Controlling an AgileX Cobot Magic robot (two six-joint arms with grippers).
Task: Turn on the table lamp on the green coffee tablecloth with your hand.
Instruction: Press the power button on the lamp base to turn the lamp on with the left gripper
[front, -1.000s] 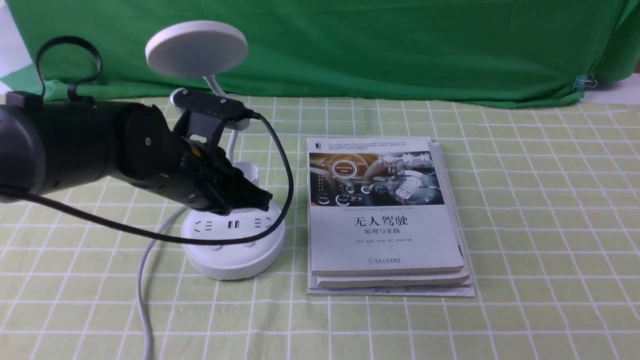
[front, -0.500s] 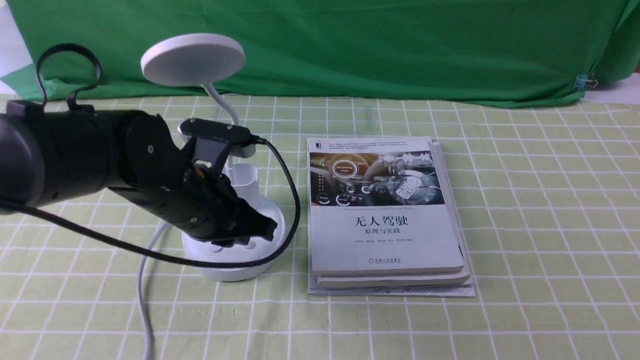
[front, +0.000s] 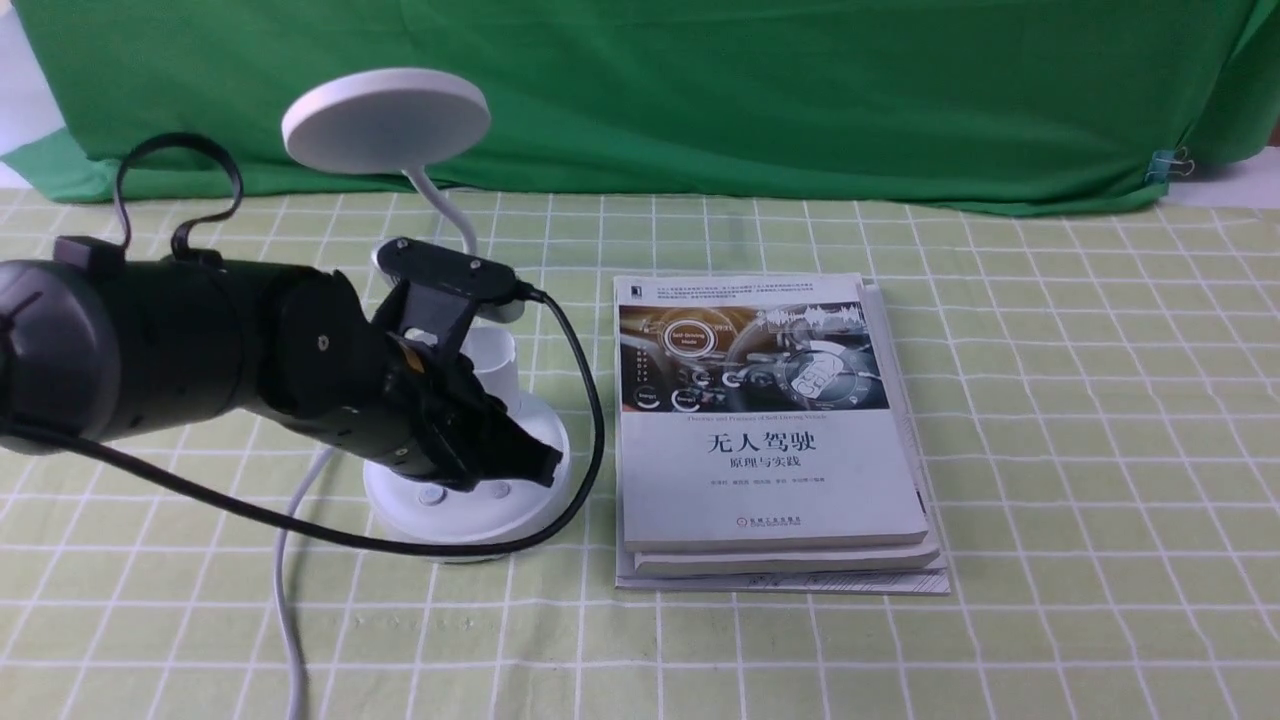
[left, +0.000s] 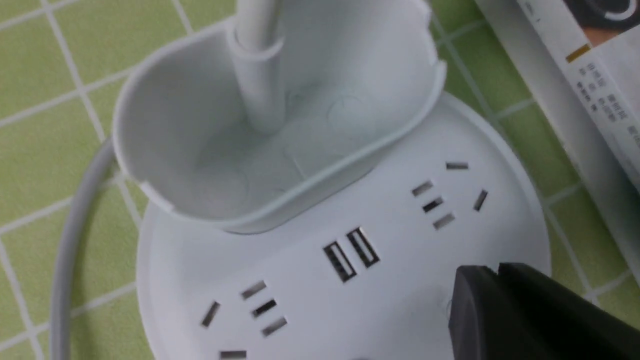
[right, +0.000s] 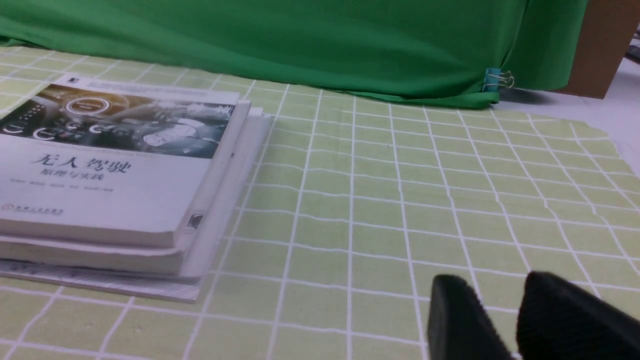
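The left arm (front: 200, 340) is reaching in from the left edge and covering much of the base of the lamp (front: 492, 365), while its black cable (front: 597, 415) is looping through the narrow gap between the lamp and the stack of books (front: 775, 440). A white cord (front: 280, 590) is trailing toward the near edge. The tablecloth (front: 1090, 430) is lying open from the books to the right edge. The green backdrop (front: 800, 90) is closing off the far edge.

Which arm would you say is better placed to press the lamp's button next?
Left. The left tool is at the table lamp's base, right by the buttons, while the right tool is over the tablecloth on the far side of the books.
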